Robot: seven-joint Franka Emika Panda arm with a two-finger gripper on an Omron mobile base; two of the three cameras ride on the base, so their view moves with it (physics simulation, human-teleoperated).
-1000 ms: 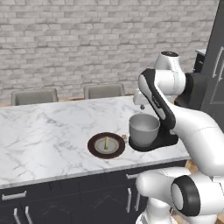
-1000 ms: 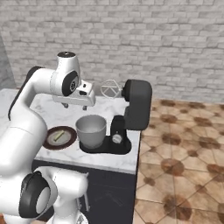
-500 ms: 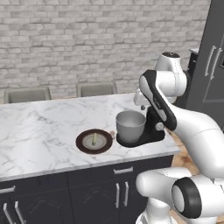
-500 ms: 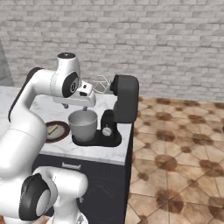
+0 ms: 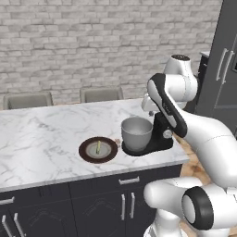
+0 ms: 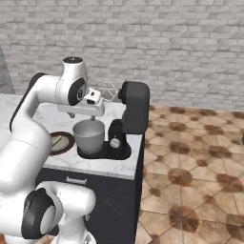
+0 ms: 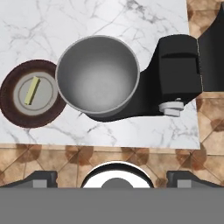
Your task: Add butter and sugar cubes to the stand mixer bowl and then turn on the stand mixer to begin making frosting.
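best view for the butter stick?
Hand view: the butter lies unobstructed on the plate, seen from above. Left base view shows it small and foreshortened; right base view shows just a sliver beside the arm.

Viewpoint carried along by the driving base

The whole scene is framed anew: the round grey metal bowl (image 5: 136,132), the black stand mixer (image 5: 162,136) and the white marble counter (image 5: 46,134) are displaced leftward, and more brown tiled floor (image 6: 190,157) is exposed past the counter's right end.

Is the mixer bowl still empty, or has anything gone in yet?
Empty. The hand view looks straight down into the stand mixer bowl and shows only bare grey metal; the butter lies on the plate beside it.
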